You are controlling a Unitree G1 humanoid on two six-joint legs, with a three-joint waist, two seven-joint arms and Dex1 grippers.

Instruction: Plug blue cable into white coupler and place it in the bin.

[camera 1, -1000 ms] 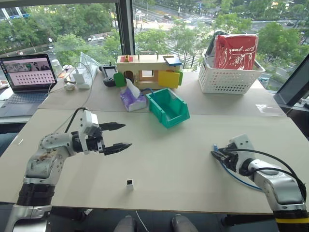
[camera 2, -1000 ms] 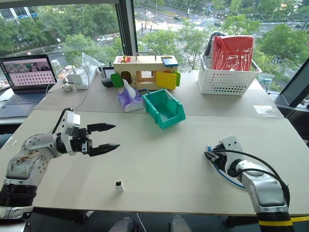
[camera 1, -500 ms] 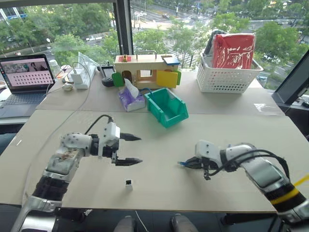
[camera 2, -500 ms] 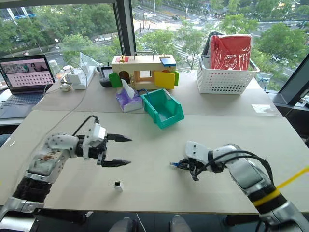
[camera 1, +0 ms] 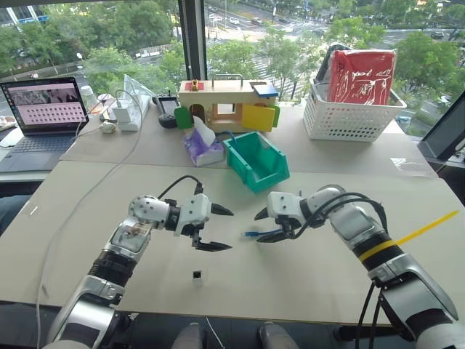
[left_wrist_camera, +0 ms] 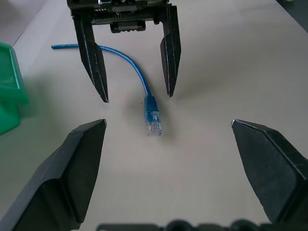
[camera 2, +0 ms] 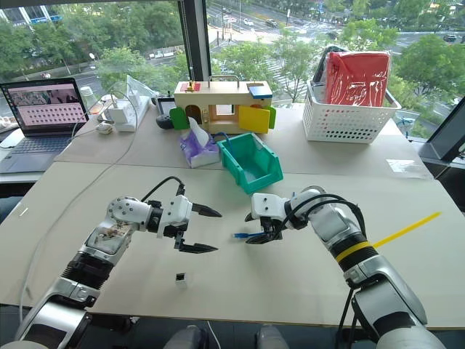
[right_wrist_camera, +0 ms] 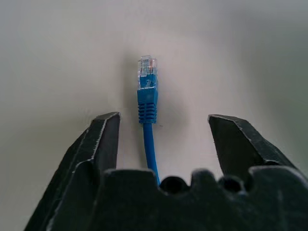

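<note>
Blue cable (left_wrist_camera: 147, 98) lay limp and light on the bench (camera 1: 305, 269).
Both my hands, left hand (camera 1: 218, 228) and right hand (camera 1: 266, 226), gaped empty; I judged its stiff plug the best hold.

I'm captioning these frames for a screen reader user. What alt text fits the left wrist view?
A blue cable lies on the beige table, its clear plug toward the camera, between the open jaws of the right gripper opposite. The left gripper, jaws wide apart, frames the foreground, and a corner of the bin shows at the edge.
</note>
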